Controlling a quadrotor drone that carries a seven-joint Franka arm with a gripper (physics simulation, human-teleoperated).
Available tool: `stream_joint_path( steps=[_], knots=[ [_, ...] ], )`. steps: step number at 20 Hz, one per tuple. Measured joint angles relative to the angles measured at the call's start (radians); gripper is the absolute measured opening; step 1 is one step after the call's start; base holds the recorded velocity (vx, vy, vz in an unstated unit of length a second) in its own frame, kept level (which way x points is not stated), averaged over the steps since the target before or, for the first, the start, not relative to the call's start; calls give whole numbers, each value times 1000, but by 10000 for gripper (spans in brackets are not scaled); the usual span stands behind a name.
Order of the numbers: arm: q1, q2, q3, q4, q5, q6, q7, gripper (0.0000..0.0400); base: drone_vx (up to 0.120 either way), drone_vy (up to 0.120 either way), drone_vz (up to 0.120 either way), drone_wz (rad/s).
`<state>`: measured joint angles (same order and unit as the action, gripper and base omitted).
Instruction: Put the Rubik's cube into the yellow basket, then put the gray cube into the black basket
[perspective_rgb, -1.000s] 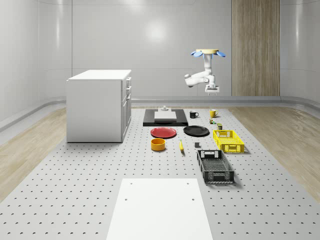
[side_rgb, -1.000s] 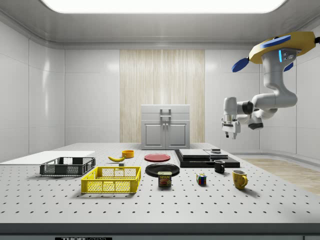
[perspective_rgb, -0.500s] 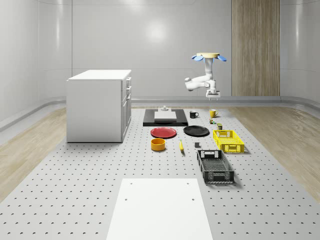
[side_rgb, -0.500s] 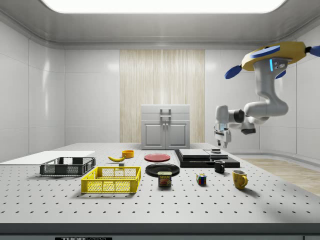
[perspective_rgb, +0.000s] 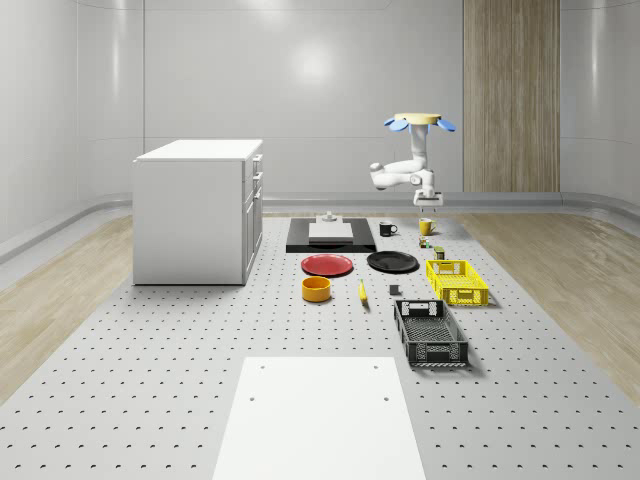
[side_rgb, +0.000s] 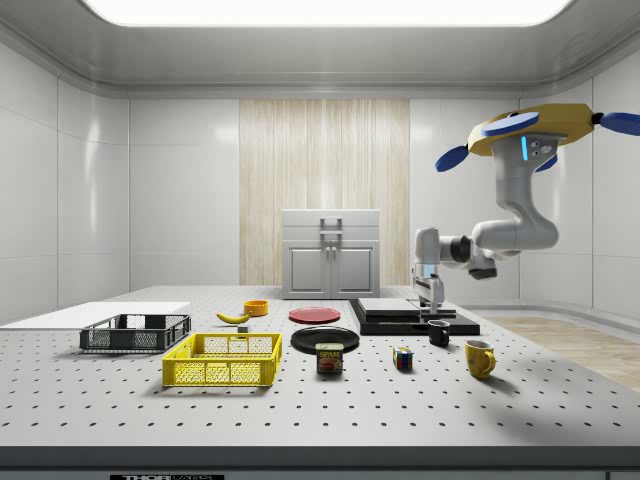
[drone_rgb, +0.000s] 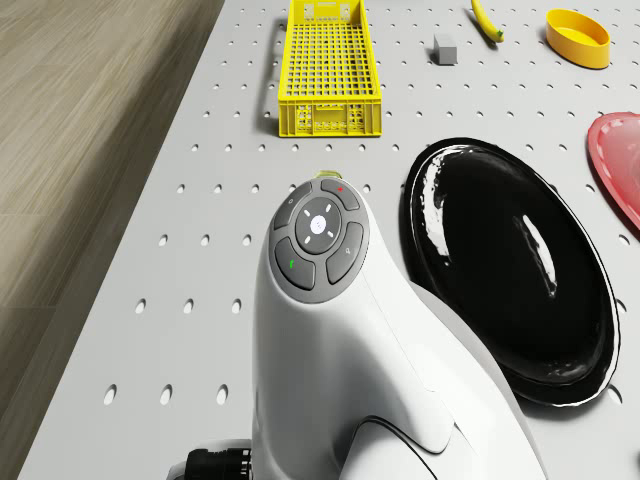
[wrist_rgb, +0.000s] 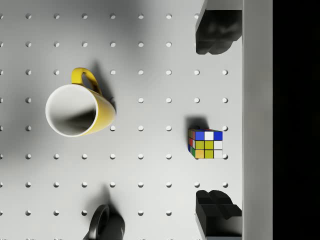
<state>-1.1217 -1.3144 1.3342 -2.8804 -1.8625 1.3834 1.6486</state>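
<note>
The Rubik's cube sits on the table between the yellow mug and the black plate, untouched, as before. The gripper is now lower than a second ago, above the cube, its fingers wide apart and holding nothing. The drone hovers lower too, over the table's far end. The yellow basket stands nearby.

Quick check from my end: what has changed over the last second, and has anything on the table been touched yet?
The drone has drifted toward the side view's left and sunk lower, bringing the end effector down over the Rubik's cube, fingers open and nothing held. The Rubik's cube, yellow mug, black mug, yellow basket and black basket stayed put.
</note>
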Motion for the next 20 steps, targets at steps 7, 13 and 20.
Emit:
stream_joint_path(
  steps=[7, 13, 20],
  knots=[
    [-6, -25, 5, 1, 11, 23, 6, 400, 120, -74, -120, 0],
    [-11, -44, 10, 2, 20, 41, 10, 400, 20, -27, -120, 0],
    [-16, -67, 5, 5, 21, 65, 14, 400, 0, -6, -69, 0]
  ],
)
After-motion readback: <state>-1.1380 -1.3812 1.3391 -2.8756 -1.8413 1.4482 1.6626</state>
